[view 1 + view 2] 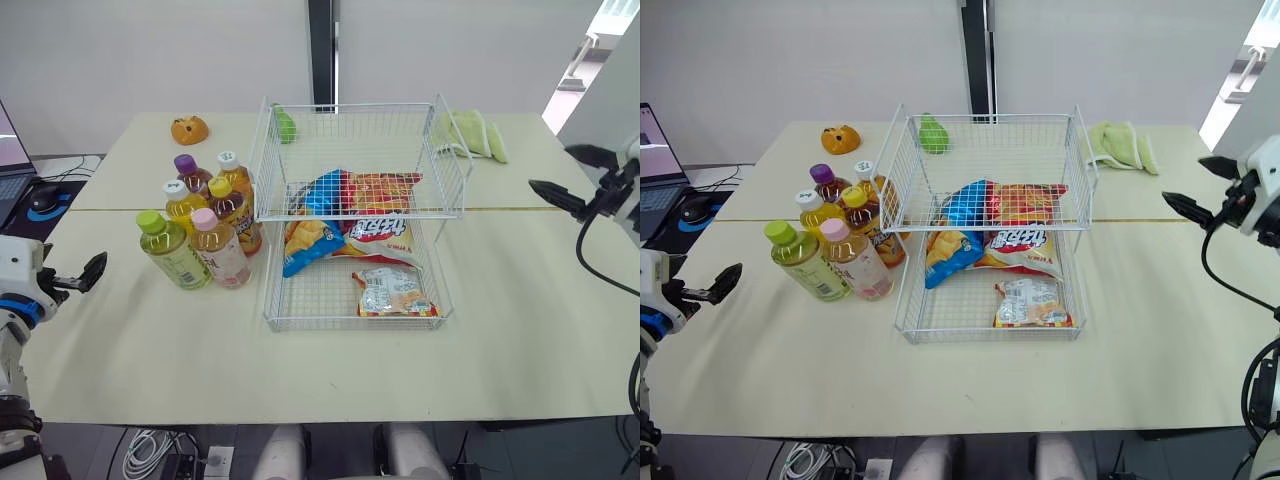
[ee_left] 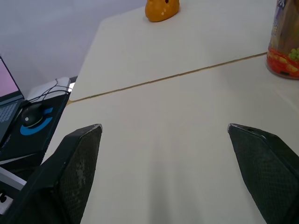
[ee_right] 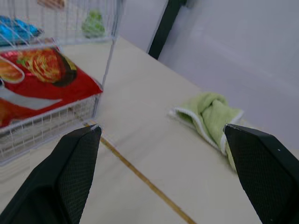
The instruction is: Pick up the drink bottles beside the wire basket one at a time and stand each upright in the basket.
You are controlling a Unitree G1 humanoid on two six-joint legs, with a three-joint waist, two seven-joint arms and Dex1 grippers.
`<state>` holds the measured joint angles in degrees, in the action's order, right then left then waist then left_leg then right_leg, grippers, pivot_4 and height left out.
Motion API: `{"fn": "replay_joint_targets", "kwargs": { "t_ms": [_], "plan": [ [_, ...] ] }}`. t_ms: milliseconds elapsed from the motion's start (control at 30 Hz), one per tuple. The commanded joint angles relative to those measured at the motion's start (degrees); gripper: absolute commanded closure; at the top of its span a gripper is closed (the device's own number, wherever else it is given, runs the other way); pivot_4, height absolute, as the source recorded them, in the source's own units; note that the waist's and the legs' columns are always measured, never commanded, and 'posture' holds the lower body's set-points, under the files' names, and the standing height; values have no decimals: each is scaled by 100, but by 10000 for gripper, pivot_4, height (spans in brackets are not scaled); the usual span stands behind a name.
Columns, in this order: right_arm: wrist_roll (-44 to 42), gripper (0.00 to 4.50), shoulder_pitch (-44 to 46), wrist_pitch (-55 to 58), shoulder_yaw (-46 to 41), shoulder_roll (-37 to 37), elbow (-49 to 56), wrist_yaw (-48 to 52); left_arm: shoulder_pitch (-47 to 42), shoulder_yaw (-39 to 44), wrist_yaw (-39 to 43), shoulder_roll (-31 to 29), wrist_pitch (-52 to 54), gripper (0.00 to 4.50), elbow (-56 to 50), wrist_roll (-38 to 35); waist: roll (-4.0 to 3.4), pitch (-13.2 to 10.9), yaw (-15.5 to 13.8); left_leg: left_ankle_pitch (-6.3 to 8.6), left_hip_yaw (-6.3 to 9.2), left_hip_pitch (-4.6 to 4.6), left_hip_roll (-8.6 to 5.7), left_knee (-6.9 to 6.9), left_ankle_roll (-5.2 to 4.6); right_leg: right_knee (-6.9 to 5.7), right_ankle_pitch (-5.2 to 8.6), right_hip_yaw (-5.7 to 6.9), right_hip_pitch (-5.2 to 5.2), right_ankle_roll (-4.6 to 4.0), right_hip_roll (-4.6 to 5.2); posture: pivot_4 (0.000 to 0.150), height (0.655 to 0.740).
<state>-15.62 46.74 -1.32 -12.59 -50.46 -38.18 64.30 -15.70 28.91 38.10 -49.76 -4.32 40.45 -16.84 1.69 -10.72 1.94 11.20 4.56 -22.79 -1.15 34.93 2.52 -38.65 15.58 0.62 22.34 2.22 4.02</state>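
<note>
Several drink bottles stand upright in a cluster on the table just left of the wire basket [image 1: 355,213]: a green-capped one [image 1: 172,250], a pink-capped one [image 1: 220,250], a yellow-capped one [image 1: 232,215] and others behind. One bottle's base [image 2: 284,42] also appears in the left wrist view. The basket holds snack bags [image 1: 350,225] and no bottles. My left gripper [image 2: 163,128] is open over the table's left edge, well left of the bottles. At the far right my right gripper [image 1: 570,172] hangs open above the table, facing the basket.
An orange toy [image 1: 189,129] lies at the back left. A green toy [image 1: 285,126] sits behind the basket, and a green cloth [image 1: 470,135] lies at the back right. A laptop [image 1: 10,160] and a mouse [image 1: 42,200] sit beyond the table's left side.
</note>
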Motion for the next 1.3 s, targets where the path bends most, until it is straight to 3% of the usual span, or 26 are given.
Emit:
{"fn": "replay_joint_targets", "kwargs": {
  "t_ms": [33,300,567,1000,1300],
  "plan": [
    [-573,0,235,880,45,113,1470,53,0,82,-27,129,-113,306,-99,-121,-6,-4,-3,0,-2,0,4,0,0,-6,0,-3,2,1,5,1500,7400],
    [-1911,0,1088,2880,199,419,3598,-40,-40,19,-101,359,-104,306,-189,-71,-7,-5,-21,0,10,-7,5,2,0,-9,0,6,8,0,5,1500,7400],
    [-3231,0,1095,4299,265,831,5083,-478,73,52,-197,465,-77,306,-332,-86,0,0,-25,1,11,-7,6,3,1,-8,-1,4,8,0,8,1500,7400],
    [-4617,0,1274,5542,330,1134,5323,-747,693,227,-304,558,284,306,-1214,-306,0,0,-25,1,10,-8,8,2,1,-8,-1,-1,12,-1,8,1500,7400],
    [-4093,0,1115,5061,678,1197,5167,-352,1600,760,-229,825,823,306,-2515,-1001,1,1,-11,2,8,-14,16,2,1,-5,-1,-5,23,-2,8,1500,7400]
  ]
}}
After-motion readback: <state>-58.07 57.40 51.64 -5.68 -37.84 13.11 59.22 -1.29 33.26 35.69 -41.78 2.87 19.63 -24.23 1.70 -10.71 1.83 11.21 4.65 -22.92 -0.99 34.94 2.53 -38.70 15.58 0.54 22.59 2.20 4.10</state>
